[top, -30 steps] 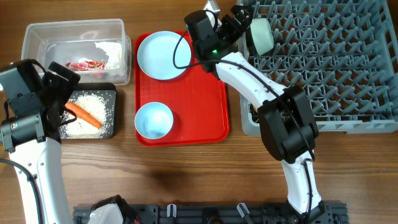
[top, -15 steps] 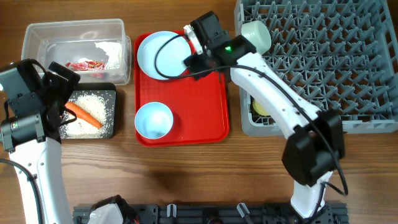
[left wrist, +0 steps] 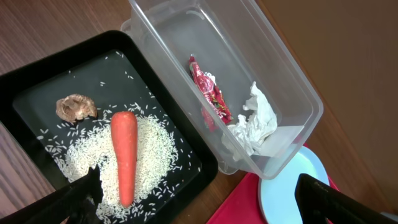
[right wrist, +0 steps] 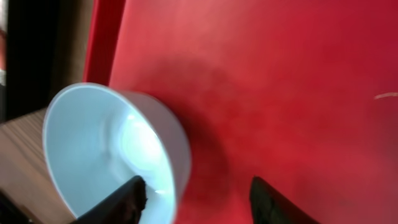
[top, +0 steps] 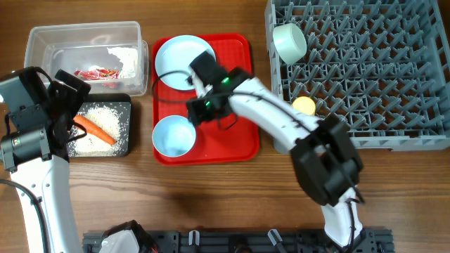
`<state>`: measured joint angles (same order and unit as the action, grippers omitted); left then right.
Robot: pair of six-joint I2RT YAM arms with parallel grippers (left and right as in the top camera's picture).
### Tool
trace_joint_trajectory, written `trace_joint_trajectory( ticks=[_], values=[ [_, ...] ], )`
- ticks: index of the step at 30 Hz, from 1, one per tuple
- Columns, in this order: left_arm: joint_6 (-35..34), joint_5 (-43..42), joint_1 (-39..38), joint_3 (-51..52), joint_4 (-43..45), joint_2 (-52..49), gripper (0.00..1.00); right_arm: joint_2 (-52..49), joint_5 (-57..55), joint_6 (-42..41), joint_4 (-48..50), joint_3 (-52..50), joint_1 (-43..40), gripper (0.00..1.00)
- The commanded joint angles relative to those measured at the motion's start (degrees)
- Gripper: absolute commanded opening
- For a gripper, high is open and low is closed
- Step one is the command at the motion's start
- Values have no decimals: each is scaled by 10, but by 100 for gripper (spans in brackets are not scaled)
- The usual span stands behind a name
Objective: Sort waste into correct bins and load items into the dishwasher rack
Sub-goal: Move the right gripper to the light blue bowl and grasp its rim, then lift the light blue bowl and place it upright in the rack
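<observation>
My right gripper has its fingers apart, straddling the pale-blue bowl wall on the red tray — not clamped. My left gripper gapes wide above the carrot in the black tray. The wrapper in the clear tub has print too small to read.

Overhead camera looking straight down over whole table. Left wrist camera peering down, close, at black tray and clear tub; right wrist camera sitting very near red tray. Overhead sharing all three.
</observation>
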<state>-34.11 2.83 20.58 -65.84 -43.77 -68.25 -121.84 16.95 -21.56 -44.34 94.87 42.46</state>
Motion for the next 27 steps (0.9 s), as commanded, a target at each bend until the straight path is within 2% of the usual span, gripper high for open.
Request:
trace_joint_trajectory(
  ticks=[1,8,10,17,21,27],
  values=[
    [9,-7,-2,-4,0,2,100,-25,-54,-81,14,-10,46,45],
    [9,-7,-2,-4,-1,2,100,-29,-69,-104,8,-10,51,19],
    [9,-7,-2,-4,-1,2,100,-29,-69,-106,8,-10,49,4],
    [9,-7,-2,-4,-1,2,100,-7,-106,-99,-21,0,35,4],
    [9,-7,-2,-4,0,2,100,89,-240,-99,-97,9,5,4],
    [9,-7,-2,-4,0,2,100,243,-465,-101,-143,9,-33,4]
  ],
)
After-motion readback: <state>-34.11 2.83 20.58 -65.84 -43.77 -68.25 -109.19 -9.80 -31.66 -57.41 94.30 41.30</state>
